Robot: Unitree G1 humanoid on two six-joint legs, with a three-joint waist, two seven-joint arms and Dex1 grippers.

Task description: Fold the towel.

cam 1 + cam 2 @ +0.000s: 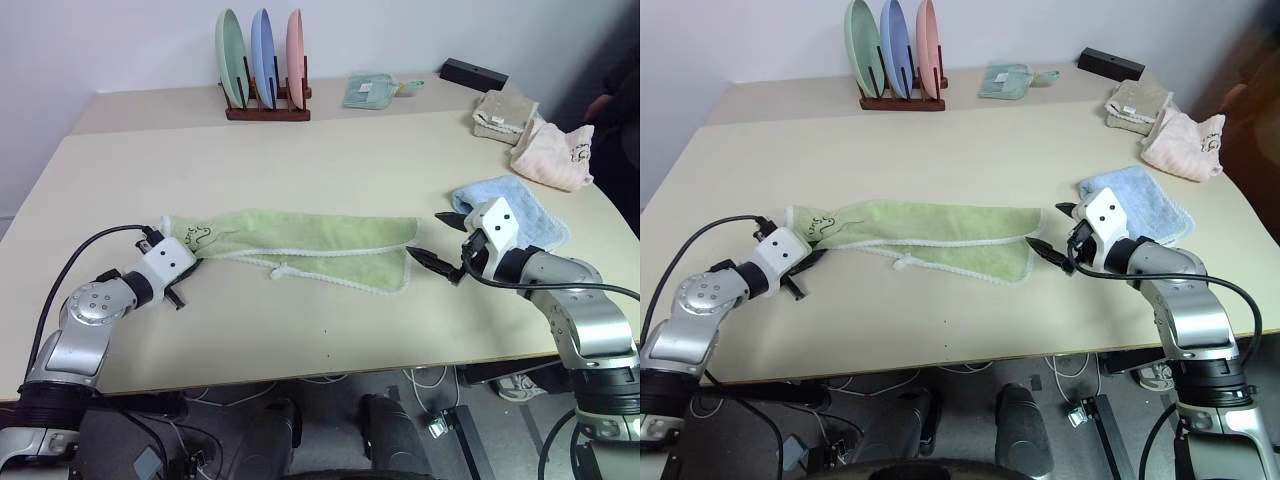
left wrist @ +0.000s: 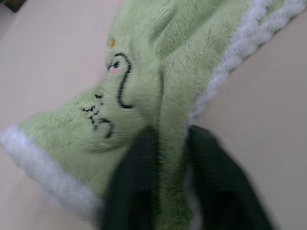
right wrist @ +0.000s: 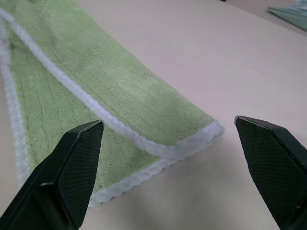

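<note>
Left fingers (image 2: pixel 165 187) pinch the towel (image 1: pixel 300 240) beside its embroidery; right fingers (image 3: pixel 172 163) spread wide near the other end

Both arms wear silver-grey metal shells, rounded at the joints, with a darker band where one segment meets the next. A round silver cap with a ring of small screws sits on the left arm's joint. Each wrist ends in a white, boxy housing marked with small dark dots. A thin black cable loops out from each arm and runs back to the housing. The left gripper (image 1: pixel 182 283) and the right gripper (image 1: pixel 441 244) each carry two black fingers (image 3: pixel 76 170), wedge-shaped, tapering to a point, with a finely textured, cross-hatched inner face.
</note>
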